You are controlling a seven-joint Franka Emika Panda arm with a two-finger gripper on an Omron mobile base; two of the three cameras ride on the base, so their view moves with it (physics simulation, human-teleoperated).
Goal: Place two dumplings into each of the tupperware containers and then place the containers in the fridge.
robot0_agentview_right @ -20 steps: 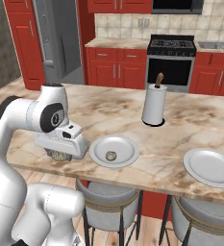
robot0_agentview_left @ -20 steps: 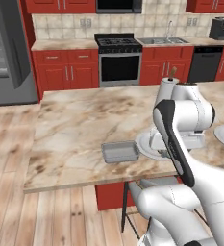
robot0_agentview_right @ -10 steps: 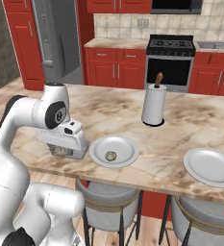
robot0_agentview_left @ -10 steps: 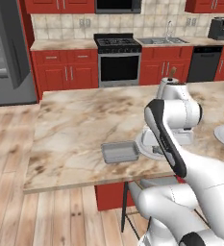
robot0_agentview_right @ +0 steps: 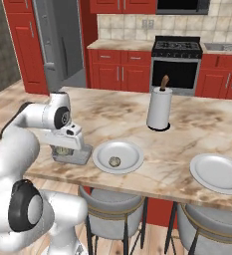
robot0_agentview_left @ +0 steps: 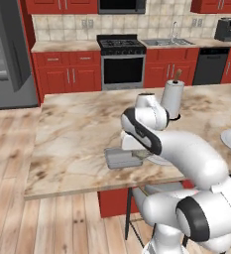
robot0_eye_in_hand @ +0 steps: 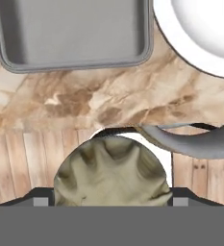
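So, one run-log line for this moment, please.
gripper: holding lumpy tan dumpling | position: short of shallow grey rectangular container, empty | another dumpling: on round white plate

I count 2 dumplings (robot0_eye_in_hand: 112,173), 1 tupperware container (robot0_eye_in_hand: 74,32), 2 white plates (robot0_agentview_right: 118,157), 1 paper-towel roll (robot0_agentview_right: 159,108), 2 stools (robot0_agentview_right: 114,205).

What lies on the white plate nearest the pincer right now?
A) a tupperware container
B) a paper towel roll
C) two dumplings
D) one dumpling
D: in the right base view a single dumpling sits on the white plate beside the pincer, while the tupperware container rests on the counter next to the plate.
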